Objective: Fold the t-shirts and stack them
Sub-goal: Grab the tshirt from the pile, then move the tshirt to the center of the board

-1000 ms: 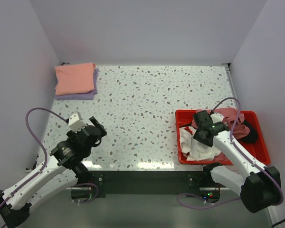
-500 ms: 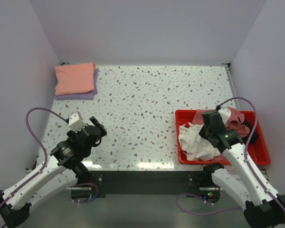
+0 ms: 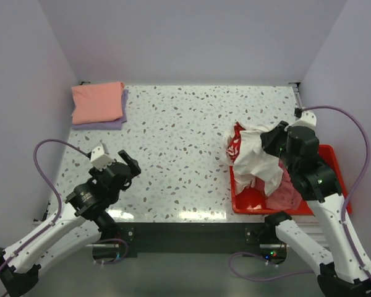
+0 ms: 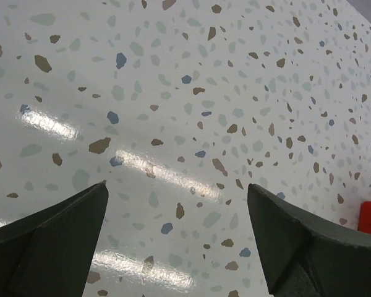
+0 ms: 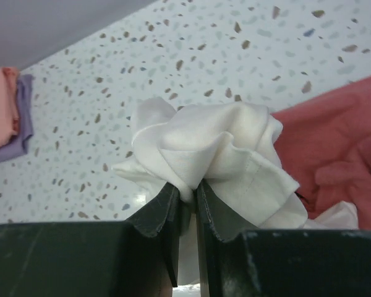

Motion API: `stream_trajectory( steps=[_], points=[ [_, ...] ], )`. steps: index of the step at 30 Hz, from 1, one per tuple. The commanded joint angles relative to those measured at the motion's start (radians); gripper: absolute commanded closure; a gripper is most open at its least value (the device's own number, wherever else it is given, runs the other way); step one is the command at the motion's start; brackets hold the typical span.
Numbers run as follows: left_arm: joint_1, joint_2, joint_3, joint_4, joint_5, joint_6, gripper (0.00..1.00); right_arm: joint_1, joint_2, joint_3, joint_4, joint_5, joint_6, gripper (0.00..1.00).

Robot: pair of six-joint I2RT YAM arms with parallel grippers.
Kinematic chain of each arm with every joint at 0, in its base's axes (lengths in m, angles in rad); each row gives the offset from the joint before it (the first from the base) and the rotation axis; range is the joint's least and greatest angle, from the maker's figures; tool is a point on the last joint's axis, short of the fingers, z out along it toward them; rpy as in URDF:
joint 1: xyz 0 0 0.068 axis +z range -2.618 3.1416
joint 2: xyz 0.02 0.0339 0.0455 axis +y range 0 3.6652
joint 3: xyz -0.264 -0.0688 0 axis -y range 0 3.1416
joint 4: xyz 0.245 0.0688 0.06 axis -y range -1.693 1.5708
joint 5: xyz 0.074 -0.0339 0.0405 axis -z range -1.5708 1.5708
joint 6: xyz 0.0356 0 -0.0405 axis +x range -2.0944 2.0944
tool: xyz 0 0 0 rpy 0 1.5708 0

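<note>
Two folded tees are stacked in the far left corner of the terrazzo table [image 3: 185, 130]. The salmon-pink tee [image 3: 98, 102] is on top, and the lavender tee [image 3: 120, 119] shows only along its right and near edges.

My left gripper [image 3: 128, 166] is near the front left of the table, well apart from that stack. Its jaws are spread as wide as they go and hold nothing. In the wrist view its fingers [image 4: 49, 241] frame only bare speckled surface, with a sliver of red at the right edge.

To the right, my right gripper [image 3: 269, 143] is pinched nearly closed on a bunched fold of the cream-white tee [image 3: 256, 162]. In the wrist view the cloth [image 5: 216, 145] puffs out just above the clamped tips [image 5: 195, 204]. The rest of the tee hangs crumpled over the left part of the red tray [image 3: 332, 154].

The dusty rose tee [image 3: 287, 193] lies in the tray, beside and partly under the white cloth.
</note>
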Motion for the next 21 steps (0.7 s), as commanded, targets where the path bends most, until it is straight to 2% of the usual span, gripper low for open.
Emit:
stream_trajectory(
  steps=[1, 6, 7, 9, 10, 12, 13, 16, 21],
  points=[
    [-0.002, -0.014, -0.01, 0.051, 0.01, 0.012, 0.0, -0.005, 0.055, 0.12, 0.254, -0.201, -0.043, 1.0],
    [-0.002, -0.041, -0.005, 0.074, 0.051, 0.023, 0.0, 0.003, 0.258, 0.284, 0.357, -0.46, -0.028, 1.0],
    [-0.002, -0.046, 0.003, 0.068, 0.056, 0.024, 0.0, 0.012, 0.297, 0.336, 0.418, -0.562, -0.023, 1.0],
    [-0.002, -0.047, 0.024, 0.031, 0.042, 0.002, 0.0, 0.091, 0.405, 0.405, 0.452, -0.589, -0.031, 1.0],
    [-0.002, -0.049, 0.032, 0.014, 0.036, -0.011, 0.0, 0.138, 0.444, 0.448, 0.452, -0.582, -0.087, 1.0],
    [-0.002, -0.05, 0.058, -0.037, 0.025, -0.04, 0.0, 0.256, 0.571, 0.614, 0.405, -0.56, -0.153, 1.0],
    [-0.002, -0.052, 0.067, -0.05, 0.025, -0.046, 0.0, 0.274, 0.607, 0.705, 0.402, -0.586, -0.175, 1.0],
    [-0.002, -0.061, 0.104, -0.103, 0.024, -0.058, 0.0, 0.31, 0.722, 0.821, 0.454, -0.701, -0.17, 1.0],
    [-0.002, -0.09, 0.19, -0.219, -0.01, -0.095, 0.0, 0.39, 0.869, 1.037, 0.44, -0.743, -0.184, 1.0]
  ],
)
